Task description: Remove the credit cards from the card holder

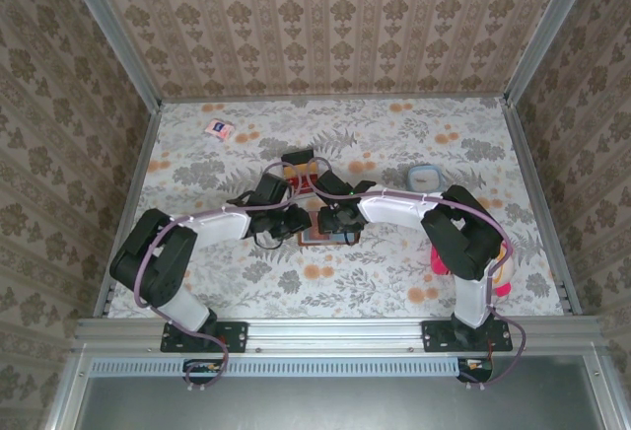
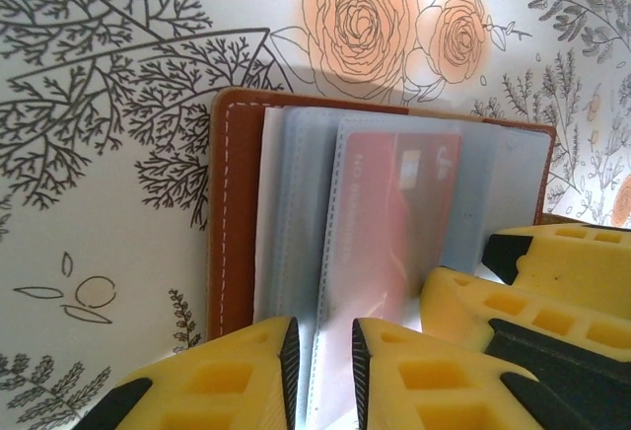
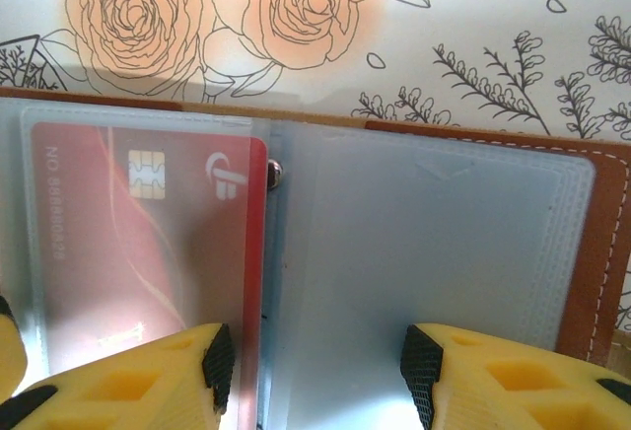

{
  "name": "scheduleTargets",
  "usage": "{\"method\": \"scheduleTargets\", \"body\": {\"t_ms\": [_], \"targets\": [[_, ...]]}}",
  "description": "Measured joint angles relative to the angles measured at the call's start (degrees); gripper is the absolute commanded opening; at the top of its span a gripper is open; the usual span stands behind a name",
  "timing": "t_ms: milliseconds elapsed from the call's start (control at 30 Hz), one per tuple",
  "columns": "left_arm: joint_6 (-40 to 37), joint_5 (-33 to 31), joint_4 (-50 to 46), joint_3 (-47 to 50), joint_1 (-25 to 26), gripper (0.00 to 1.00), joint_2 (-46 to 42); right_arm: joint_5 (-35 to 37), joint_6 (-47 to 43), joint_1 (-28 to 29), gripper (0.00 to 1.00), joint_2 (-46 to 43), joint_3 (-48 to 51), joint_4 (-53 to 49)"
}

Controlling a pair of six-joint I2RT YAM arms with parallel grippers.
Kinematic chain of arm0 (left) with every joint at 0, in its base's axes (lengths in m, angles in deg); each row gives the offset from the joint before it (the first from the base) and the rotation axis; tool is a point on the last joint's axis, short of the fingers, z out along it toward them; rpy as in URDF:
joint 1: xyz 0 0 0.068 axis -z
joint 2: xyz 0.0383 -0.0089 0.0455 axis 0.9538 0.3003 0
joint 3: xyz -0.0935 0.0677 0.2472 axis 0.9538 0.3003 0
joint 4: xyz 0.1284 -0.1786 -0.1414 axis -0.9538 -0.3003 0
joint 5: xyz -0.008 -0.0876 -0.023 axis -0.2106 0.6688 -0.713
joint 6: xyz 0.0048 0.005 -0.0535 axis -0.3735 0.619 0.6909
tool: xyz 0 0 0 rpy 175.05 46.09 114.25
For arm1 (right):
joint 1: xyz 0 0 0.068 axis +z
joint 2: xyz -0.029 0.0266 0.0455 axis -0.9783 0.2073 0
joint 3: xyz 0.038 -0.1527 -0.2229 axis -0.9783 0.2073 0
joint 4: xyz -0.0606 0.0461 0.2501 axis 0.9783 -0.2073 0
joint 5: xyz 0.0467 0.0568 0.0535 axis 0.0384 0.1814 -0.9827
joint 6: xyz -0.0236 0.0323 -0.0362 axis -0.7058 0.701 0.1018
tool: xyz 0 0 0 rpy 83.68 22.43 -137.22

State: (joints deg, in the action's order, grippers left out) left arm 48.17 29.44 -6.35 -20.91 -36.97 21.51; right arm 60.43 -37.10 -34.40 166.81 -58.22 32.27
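Note:
The brown card holder (image 2: 237, 213) lies open on the flowered table, its cloudy plastic sleeves facing up. A red credit card (image 3: 128, 243) with a gold chip sits inside one sleeve, seen too in the left wrist view (image 2: 394, 223). My left gripper (image 2: 325, 361) is low over the sleeves, its jaws a narrow gap apart, with a stitched sleeve edge running between them. My right gripper (image 3: 315, 361) stands part open: one pad is at the red card's edge, the other over an empty sleeve (image 3: 434, 243). From above, both grippers (image 1: 296, 221) (image 1: 330, 221) meet over the card holder (image 1: 325, 240).
A pink-and-white packet (image 1: 219, 129) lies at the back left. A black, yellow and red object (image 1: 299, 164) sits just behind the grippers and a small blue-white container (image 1: 424, 177) to the right. Something pink (image 1: 501, 274) lies by the right arm. Patterned walls enclose the table.

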Motion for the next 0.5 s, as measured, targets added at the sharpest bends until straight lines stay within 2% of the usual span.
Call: {"method": "scheduleTargets", "body": {"t_ms": [500], "targets": [[1.11,1.73,3.89,0.00,0.00,0.20,2.47,-0.42,0.17,-0.22,0.54,-0.07,0.09,0.02]]}}
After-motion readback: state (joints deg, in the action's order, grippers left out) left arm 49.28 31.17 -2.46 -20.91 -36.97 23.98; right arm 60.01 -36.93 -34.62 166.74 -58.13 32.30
